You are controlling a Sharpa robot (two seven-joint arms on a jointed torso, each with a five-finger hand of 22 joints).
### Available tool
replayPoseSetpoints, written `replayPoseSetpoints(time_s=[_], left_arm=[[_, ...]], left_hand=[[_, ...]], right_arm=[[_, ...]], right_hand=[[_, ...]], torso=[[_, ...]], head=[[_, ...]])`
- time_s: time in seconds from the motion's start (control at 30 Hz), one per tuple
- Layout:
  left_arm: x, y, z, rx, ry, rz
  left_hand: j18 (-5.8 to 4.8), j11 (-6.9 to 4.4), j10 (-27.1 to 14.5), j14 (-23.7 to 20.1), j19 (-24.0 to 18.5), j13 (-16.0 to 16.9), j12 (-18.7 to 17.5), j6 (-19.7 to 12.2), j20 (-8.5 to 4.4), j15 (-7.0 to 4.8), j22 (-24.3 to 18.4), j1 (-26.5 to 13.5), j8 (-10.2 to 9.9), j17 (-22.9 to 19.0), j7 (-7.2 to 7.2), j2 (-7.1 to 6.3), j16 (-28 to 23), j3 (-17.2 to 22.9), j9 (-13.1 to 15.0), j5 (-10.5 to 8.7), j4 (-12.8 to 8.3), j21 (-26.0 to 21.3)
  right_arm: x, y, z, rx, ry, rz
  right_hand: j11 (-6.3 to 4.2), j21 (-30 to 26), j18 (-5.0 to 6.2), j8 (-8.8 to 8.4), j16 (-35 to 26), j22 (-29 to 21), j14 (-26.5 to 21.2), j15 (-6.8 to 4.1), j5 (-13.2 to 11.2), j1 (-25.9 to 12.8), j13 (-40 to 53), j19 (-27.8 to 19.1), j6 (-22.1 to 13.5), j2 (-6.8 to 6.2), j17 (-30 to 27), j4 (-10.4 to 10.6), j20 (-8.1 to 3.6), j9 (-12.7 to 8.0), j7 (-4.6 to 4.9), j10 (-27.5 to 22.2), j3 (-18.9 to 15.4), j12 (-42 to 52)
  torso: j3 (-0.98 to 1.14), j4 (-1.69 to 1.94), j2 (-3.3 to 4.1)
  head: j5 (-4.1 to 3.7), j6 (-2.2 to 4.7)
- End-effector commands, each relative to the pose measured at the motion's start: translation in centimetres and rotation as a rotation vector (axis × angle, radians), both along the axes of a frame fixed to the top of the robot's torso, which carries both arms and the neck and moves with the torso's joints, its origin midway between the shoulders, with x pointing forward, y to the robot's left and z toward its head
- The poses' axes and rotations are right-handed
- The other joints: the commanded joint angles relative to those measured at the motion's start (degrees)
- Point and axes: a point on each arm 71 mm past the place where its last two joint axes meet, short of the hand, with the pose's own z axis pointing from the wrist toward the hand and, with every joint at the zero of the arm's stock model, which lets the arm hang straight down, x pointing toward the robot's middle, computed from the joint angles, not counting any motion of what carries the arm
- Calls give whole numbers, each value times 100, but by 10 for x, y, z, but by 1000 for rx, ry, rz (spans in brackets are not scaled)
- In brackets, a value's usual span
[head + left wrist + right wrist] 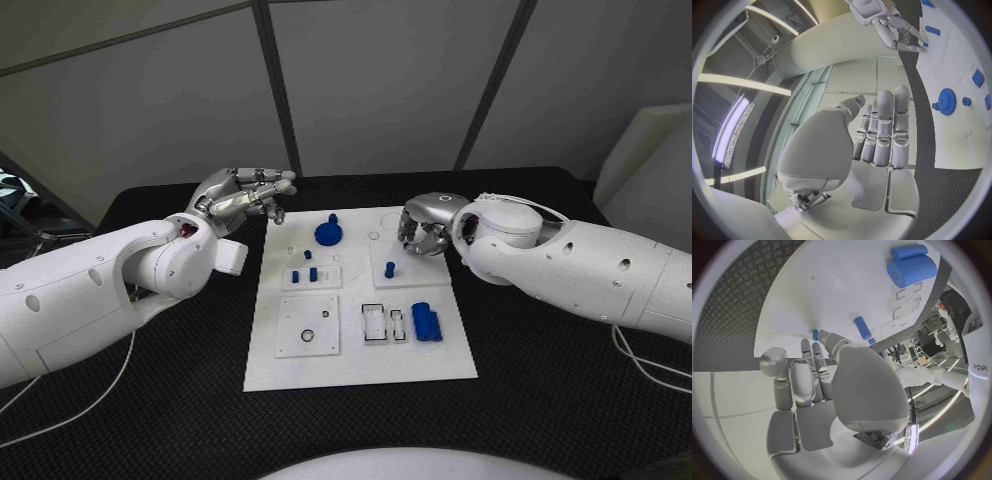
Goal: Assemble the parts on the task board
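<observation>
Head view: white task board (pixel 361 370) lies in the middle of the black surface (pixel 548 400), long side running away from the robot.

Parts on the board:
- blue gear (pixel 329 234) with a knob on top, at the far end, left of centre;
- two short blue pegs (pixel 303 275) standing in a raised square plate below the gear, a third small blue peg (pixel 309 254) just beyond them;
- one blue peg (pixel 389 268) upright in the square plate on the right side;
- a large blue cylinder (pixel 424 321) lying on its side near the right edge, a smaller blue piece just beside it;
- white rectangular frames (pixel 382 324) left of the cylinder; a white square plate (pixel 309 324) with a ring hole at lower left.

Left hand (pixel 248 195) is raised over the black surface just beyond the board's far left corner, near the gear but apart from it. Fingers half curled; left wrist view shows them side by side and fairly straight, nothing in them.

Right hand (pixel 427 232) hangs at the board's far right edge, just beside the right-side peg. Right wrist view: fingers (pixel 811 375) curled toward the palm over the white board, with a blue peg (pixel 862 328) just ahead of the fingertips. Whether it holds anything, I cannot tell.

The space between the two hands holds only the gear.
</observation>
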Motion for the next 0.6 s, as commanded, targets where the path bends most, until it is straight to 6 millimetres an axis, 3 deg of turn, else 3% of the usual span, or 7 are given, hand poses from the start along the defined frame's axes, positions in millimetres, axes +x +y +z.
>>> replayPoseSetpoints(time_s=[0.03, 0.6], left_arm=[[0, -1, 2, -2, -13, -3], [0, -1, 1, 0, -9, -3]], left_hand=[[-54, 9, -33, -44, -38, 6, 32, 24, 13, -15, -7, 46, 27, -6, 31, 31, -27, -8, -6, -23, -39, -23], [-56, 14, -53, -52, -40, 7, 45, 12, 15, -10, -14, 52, 30, -17, 36, 38, -30, -9, -9, -22, -50, -34]], right_arm=[[0, 1, -1, -11, 19, 7], [1, 4, -5, -27, 42, 14]], right_hand=[[-13, 24, -65, 24, 38, 7, 170, 23, 38, -8, 7, 39, 49, 53, 8, -1, 0, 6, 3, 43, 39, 25], [-53, 128, -92, 58, 63, 143, 174, -11, 39, 20, 21, 113, 192, 92, 32, -46, -17, 22, -32, 189, 94, 58]], torso=[[2, -10, 0], [1, -7, -3]], head=[[3, -5], [4, -31]])
